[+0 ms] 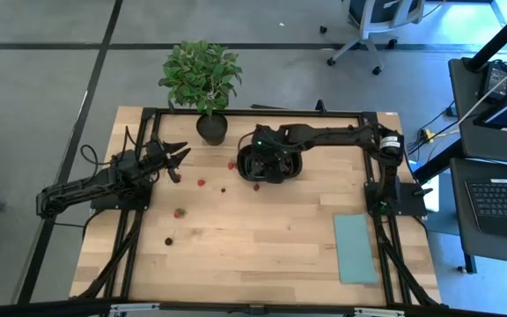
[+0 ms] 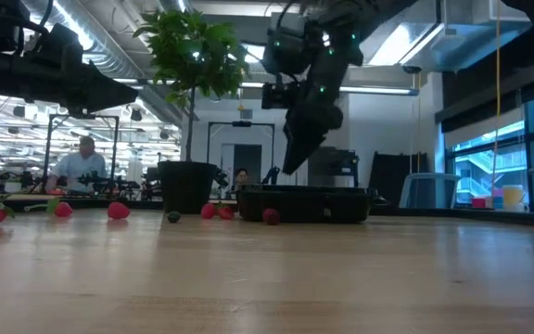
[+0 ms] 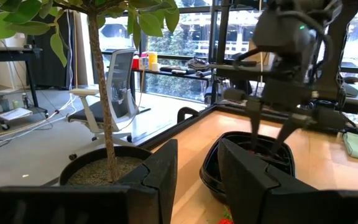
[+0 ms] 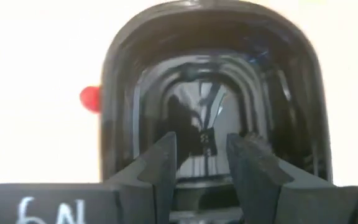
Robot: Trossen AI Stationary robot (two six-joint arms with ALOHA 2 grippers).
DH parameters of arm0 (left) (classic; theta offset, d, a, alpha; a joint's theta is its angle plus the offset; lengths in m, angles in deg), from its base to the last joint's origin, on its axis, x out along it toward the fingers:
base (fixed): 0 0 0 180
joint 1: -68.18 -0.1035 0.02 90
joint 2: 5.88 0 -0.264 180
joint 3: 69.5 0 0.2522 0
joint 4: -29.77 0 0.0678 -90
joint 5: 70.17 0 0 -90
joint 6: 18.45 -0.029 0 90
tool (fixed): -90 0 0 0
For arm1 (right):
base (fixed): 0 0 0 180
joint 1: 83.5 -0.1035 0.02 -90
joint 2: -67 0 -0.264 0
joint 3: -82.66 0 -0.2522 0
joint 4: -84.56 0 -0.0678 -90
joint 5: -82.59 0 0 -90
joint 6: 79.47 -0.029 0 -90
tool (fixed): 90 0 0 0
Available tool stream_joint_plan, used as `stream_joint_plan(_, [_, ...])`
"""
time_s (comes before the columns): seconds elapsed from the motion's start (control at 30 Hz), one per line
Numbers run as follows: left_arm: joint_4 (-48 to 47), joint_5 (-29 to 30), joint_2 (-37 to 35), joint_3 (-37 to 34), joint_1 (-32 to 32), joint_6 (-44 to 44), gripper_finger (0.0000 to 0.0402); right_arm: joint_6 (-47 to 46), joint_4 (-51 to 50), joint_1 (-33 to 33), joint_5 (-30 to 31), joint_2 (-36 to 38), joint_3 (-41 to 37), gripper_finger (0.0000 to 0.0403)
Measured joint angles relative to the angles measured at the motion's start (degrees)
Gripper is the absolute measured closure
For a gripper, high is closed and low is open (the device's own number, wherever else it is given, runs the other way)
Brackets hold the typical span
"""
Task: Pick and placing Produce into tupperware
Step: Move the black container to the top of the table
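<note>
Surface: pale wood table (image 1: 262,238), black frame at its edges.
Room: grey floor, office chair (image 1: 372,22), person seated far behind.
Tray: black tupperware (image 1: 267,165) near the far edge, beside the potted plant (image 1: 202,79).
Produce: berries (image 1: 180,212) scattered left of the tray.
Right gripper (image 4: 201,155): over the tray, jaws narrowly apart, empty.
Left gripper (image 3: 197,168): left side, jaws narrowly apart, empty.
Open room: near half bare except a teal sheet (image 1: 356,248) and two berries at left.
Writing: white marks on right gripper, unreadable.

Tupperware (image 1: 269,167) glossy black; produce (image 1: 202,183) beside it bright red w/ a few dark maroon bits. Counter (image 1: 262,238) pale wood grain, plant (image 1: 201,75) leafy green in dark pot (image 1: 211,129). Flat mat (image 1: 356,248) pale teal, away from tupperware.
</note>
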Motion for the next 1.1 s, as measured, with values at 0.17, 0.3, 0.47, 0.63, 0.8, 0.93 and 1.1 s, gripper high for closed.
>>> stream_joint_plan(0.17, [0.0,0.0,0.0,0.0,0.0,0.3,0.0292,-0.8,-8.2,-2.3,0.0,0.0,2.2,0.026])
stream_joint_plan(0.3, [0.0,0.0,0.0,0.0,0.0,1.1,0.0292,-2.5,-12.6,-4.4,0.1,0.0,1.5,0.026])
stream_joint_plan(0.47, [0.0,0.0,0.0,0.0,0.0,1.4,0.0292,-1.8,-12.1,-7.4,8.1,0.0,0.2,0.026])
stream_joint_plan(0.63, [0.0,0.0,0.0,0.0,0.0,1.6,0.0292,-1.6,-10.5,-9.4,9.6,0.0,-0.2,0.026])
stream_joint_plan(0.8, [0.0,0.0,0.0,0.0,0.0,1.6,0.0292,-1.3,-7.7,-10.1,9.6,0.0,-0.2,0.026])
stream_joint_plan(0.93, [0.0,0.0,0.0,0.0,0.0,1.7,0.0291,-1.4,-7.0,-10.0,9.4,0.0,-0.2,0.026])
stream_joint_plan(1.1, [0.0,0.0,0.0,0.0,0.0,1.8,0.0292,-1.5,-6.9,-10.0,7.1,0.0,-0.3,0.026])
